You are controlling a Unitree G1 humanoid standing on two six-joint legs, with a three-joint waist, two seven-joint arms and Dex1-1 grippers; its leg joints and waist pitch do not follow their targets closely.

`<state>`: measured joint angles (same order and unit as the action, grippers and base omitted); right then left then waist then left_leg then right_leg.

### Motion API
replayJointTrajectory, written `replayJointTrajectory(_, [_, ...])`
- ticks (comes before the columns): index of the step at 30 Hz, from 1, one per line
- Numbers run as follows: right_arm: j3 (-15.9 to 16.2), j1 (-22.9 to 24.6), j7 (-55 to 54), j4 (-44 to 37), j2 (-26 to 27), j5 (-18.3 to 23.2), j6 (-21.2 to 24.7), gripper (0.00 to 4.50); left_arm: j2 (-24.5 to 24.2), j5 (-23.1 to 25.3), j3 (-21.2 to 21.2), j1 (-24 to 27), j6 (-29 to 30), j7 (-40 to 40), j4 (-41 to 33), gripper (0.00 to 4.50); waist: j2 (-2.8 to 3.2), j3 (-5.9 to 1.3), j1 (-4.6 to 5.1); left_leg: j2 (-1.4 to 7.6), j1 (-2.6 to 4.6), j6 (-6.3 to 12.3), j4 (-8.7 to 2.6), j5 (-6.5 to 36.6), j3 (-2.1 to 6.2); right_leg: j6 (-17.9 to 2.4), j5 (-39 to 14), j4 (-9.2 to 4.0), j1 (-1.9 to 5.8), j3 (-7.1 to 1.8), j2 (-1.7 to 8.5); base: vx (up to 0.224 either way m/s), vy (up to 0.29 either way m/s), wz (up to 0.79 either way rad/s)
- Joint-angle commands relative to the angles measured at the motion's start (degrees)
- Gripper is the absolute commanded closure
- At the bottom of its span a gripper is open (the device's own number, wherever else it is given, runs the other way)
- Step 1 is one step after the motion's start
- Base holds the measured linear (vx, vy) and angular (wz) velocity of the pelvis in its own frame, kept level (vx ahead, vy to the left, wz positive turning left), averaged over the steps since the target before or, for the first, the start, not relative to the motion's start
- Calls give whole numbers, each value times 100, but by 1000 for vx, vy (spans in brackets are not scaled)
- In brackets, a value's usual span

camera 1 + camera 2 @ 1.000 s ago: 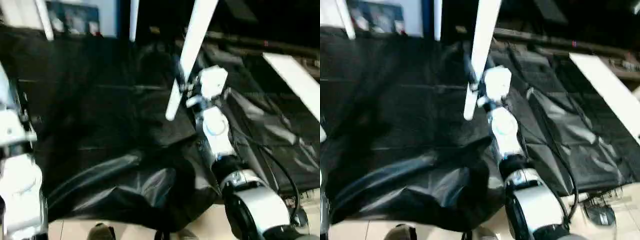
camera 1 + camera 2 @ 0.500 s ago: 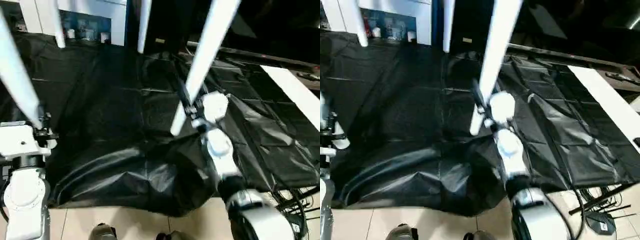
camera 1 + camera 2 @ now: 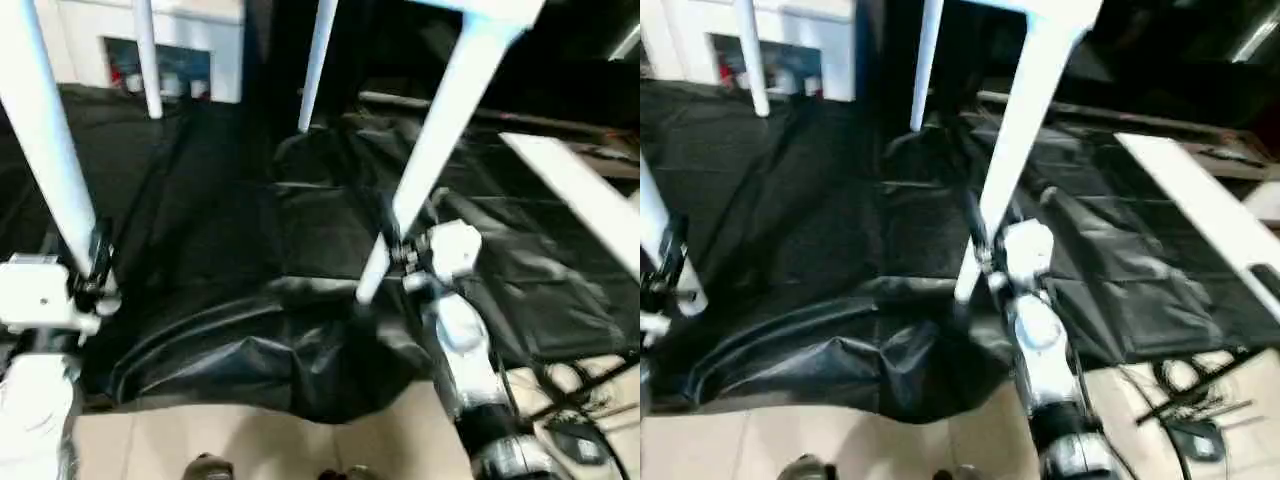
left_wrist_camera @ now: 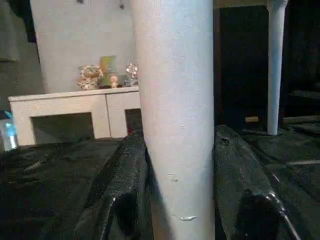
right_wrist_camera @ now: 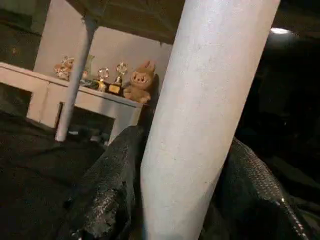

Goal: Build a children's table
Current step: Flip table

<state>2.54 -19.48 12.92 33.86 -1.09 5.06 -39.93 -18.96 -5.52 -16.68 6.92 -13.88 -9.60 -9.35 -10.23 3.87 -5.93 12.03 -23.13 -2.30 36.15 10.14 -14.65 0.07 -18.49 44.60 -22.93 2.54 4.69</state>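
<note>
The children's table stands upright, its white tabletop (image 3: 482, 6) at the top edge of the head views. My left gripper (image 3: 97, 284) is shut on the near left leg (image 3: 45, 150), close to its lower end. My right gripper (image 3: 396, 249) is shut on the near right leg (image 3: 440, 140), a little above its foot. In the wrist views each leg (image 4: 175, 125) (image 5: 200, 125) stands between black fingers (image 4: 125, 195) (image 5: 107, 195). The two far legs (image 3: 146, 60) (image 3: 318, 60) come down toward the black sheet (image 3: 250, 230).
The crumpled black sheet covers the floor under the table. A white cabinet (image 3: 160, 40) with small figures stands behind. A long white board (image 3: 580, 190) lies at the right. Cables (image 3: 1185, 390) lie on the tan tiles at the lower right.
The head view has tilted and shifted. My left gripper with its leg has come into the picture at the left. Both grippers stay shut on their legs.
</note>
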Motion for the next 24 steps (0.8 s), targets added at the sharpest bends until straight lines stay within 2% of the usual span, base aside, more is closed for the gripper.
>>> replayJointTrajectory(1, [315,-29,433,-65,-147,-366,281,266,-7,108,79,141,96,-129,-71,290,166,-135,140,-105,274,-299,1007,1047,767,48,-6704,-1860,-613,-784,992,79,-127,2])
replayJointTrajectory(2, [391,-4,533,-39,-147,-383,400,266,-25,115,66,194,175,-146,-86,290,242,-168,86,-233,-203,-391,778,618,1072,-249,-5536,-1532,290,-570,1079,140,-61,-41])
replayJointTrajectory(3, [454,35,597,-84,-156,-396,523,231,-39,111,57,232,243,-165,-104,255,259,-148,77,-73,-41,-505,435,1009,1025,-338,-4760,-1414,187,-412,953,29,60,-27])
replayJointTrajectory(4, [462,61,606,-126,-142,-350,732,196,-69,28,54,282,373,-229,-113,220,552,-277,141,101,424,-859,-84,2085,1034,-662,-2459,-1041,-7,-60,336,29,60,-27])
replayJointTrajectory(5, [456,80,609,-166,-132,-302,848,196,-89,-25,47,320,455,-265,-119,220,511,-280,228,207,408,-773,-328,2655,1064,-675,-1408,-895,-20,-45,140,-96,4,21])
replayJointTrajectory(6, [442,92,602,-194,-124,-267,915,196,-99,-64,42,341,504,-285,-122,220,623,-210,269,258,384,-740,-602,3660,1059,-707,-724,-924,130,29,130,-94,-21,13])
replayJointTrajectory(7, [451,132,612,-296,-135,-227,1024,190,-105,-188,43,379,594,-325,-138,213,578,-177,348,237,414,-695,-718,4257,1030,-671,-956,-1042,223,57,182,-94,-21,13])
replayJointTrajectory(8, [452,168,594,-387,-153,-222,1113,161,-126,-215,40,411,631,-333,-146,183,585,-178,341,214,423,-703,-728,4358,1015,-648,-1119,-1100,278,62,221,0,0,0])
replayJointTrajectory(9, [451,193,594,-443,-163,-195,1169,161,-134,-245,36,429,665,-349,-149,183,531,-184,327,186,475,-679,-707,4208,971,-574,-1507,-1264,314,20,317,0,0,0])
replayJointTrajectory(10, [441,245,576,-548,-185,-155,1275,149,-147,-296,25,462,714,-382,-147,171,449,-204,287,155,495,-616,-672,3755,921,-492,-1856,-1393,341,-48,412,0,0,0])
replayJointTrajectory(11, [431,273,562,-599,-196,-141,1327,149,-153,-316,17,477,729,-398,-145,171,409,-210,231,133,496,-560,-641,3178,868,-410,-2140,-1462,329,-111,484,0,0,0])
replayJointTrajectory(12, [388,350,552,-747,-214,-90,1474,149,-160,-358,-10,513,764,-422,-161,171,407,-215,223,130,497,-538,-635,2942,846,-373,-2211,-1479,327,-128,498,0,0,0])
replayJointTrajectory(13, [375,374,551,-792,-218,-74,1516,124,-162,-370,-20,524,773,-422,-170,152,401,-224,201,136,481,-513,-648,2573,831,-334,-2152,-1486,348,-131,492,0,0,0])
replayJointTrajectory(14, [331,491,536,-981,-245,-35,1673,113,-162,-410,-91,585,793,-384,-224,138,385,-224,196,142,462,-514,-660,2446,826,-319,-2071,-1473,356,-129,475,0,0,0])
replayJointTrajectory(17, [314,584,542,-1132,-273,-12,1780,97,-159,-425,-165,642,811,-363,-278,131,398,-218,166,161,485,-562,-686,2455,817,-293,-2068,-1472,328,-118,442,0,0,0])
replayJointTrajectory(19, [300,726,550,-1340,-325,20,1927,70,-144,-425,-266,758,770,-329,-343,107,384,-216,138,176,475,-575,-715,2459,822,-343,-1864,-1440,342,-112,411,0,0,0])
replayJointTrajectory(21, [290,857,559,-1513,-370,58,2026,65,-101,-450,-354,888,715,-307,-432,93,384,-208,117,176,488,-582,-715,2560,822,-322,-1983,-1453,331,-113,416,0,0,0])
replayJointTrajectory(23, [279,1052,581,-1787,-424,124,2187,39,-14,-479,-464,1121,620,-270,-580,76,375,-215,94,174,498,-581,-701,2583,811,-320,-1991,-1468,318,-124,415,0,0,0])
replayJointTrajectory(24, [274,1289,618,-2137,-480,219,2454,27,79,-517,-488,1422,541,-278,-805,60,376,-222,89,173,493,-567,-702,2497,814,-335,-1874,-1455,328,-132,409,0,0,0])
